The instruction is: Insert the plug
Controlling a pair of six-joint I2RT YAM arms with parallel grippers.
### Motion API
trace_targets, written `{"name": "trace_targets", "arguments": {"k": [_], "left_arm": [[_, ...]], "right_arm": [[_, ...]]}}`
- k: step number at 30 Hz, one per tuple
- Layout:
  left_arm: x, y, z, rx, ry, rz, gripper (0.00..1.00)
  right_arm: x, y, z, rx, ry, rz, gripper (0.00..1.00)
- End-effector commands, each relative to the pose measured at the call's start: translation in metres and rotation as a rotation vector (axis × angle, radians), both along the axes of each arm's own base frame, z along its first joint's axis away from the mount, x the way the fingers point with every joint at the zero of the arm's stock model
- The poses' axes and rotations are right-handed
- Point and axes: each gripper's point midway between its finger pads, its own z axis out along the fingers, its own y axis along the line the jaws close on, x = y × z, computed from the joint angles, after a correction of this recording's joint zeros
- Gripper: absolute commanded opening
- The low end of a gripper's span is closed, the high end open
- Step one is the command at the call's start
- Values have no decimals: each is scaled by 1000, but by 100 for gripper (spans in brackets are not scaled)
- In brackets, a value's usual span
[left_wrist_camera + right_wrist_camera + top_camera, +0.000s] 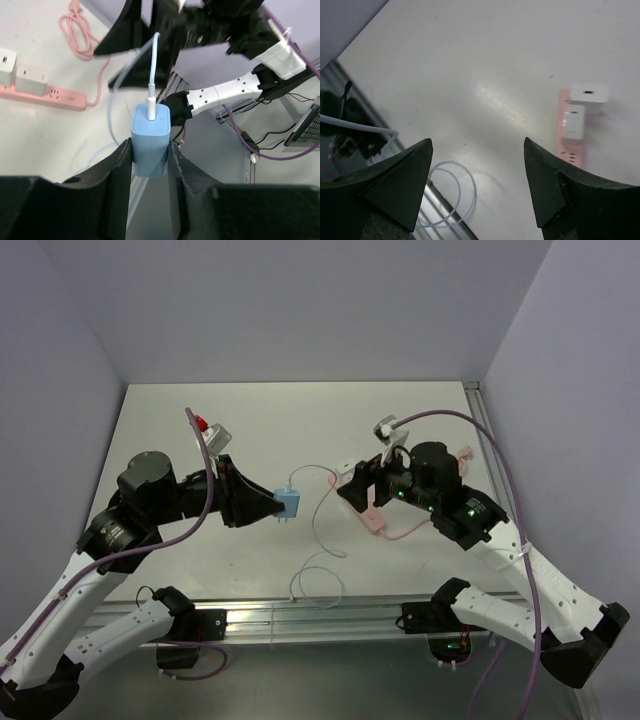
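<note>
My left gripper [272, 507] is shut on a light blue plug adapter [289, 503], held above the table's middle; in the left wrist view the adapter [150, 142] sits clamped between both fingers, a white cable [152, 75] leaving its top. A pink power strip [368, 518] lies on the table under my right gripper [352, 488]. In the right wrist view the strip [570, 135] carries two white adapters at the right. My right gripper [477, 145] is open and empty, above the strip.
The white cable [318, 525] loops down to the table's front edge, coiled near the metal rail [300, 615]. The strip's pink cord [80, 30] is coiled at the right side. Walls stand close on both sides.
</note>
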Motion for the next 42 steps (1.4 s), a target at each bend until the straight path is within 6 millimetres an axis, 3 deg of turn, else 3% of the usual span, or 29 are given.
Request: {"name": "trace_targets", "arguments": {"k": [1, 5, 6, 9, 10, 13, 17, 18, 19, 23, 26, 32, 38, 42], "left_arm": [[-8, 8, 1, 40, -15, -3, 0], [-23, 10, -6, 37, 3, -60, 0], [-30, 9, -6, 30, 3, -96, 0], [-44, 9, -9, 26, 12, -168, 0], [-47, 10, -11, 27, 11, -182, 0], [-54, 11, -18, 41, 31, -218, 0], [-52, 11, -27, 74, 42, -218, 0], [-52, 11, -28, 75, 45, -220, 0], [-52, 11, -27, 76, 35, -218, 0], [-56, 10, -23, 59, 23, -242, 0], [-58, 9, -23, 51, 25, -266, 0], [-57, 8, -27, 66, 30, -274, 0], [-55, 7, -26, 67, 25, -269, 0], [-55, 7, -25, 64, 25, -268, 0]], "right_arm": [[33, -36, 55, 31, -110, -258, 80], [42, -47, 102, 72, -191, -288, 79], [39, -45, 121, 99, -222, -263, 79], [6, -7, 146, 151, -260, 58, 75], [-37, 15, 152, 204, -245, 345, 75], [-82, 33, 162, 285, -215, 672, 74], [-84, 53, 168, 285, -144, 748, 74], [-80, 61, 155, 255, -78, 753, 74], [-88, 68, 152, 241, -56, 789, 73], [-104, 79, 150, 221, -50, 897, 73], [-101, 85, 145, 195, -30, 928, 73], [-119, 102, 121, 134, 63, 1017, 73], [-123, 114, 98, 90, 141, 1006, 68], [-124, 119, 94, 84, 153, 987, 65]]}}
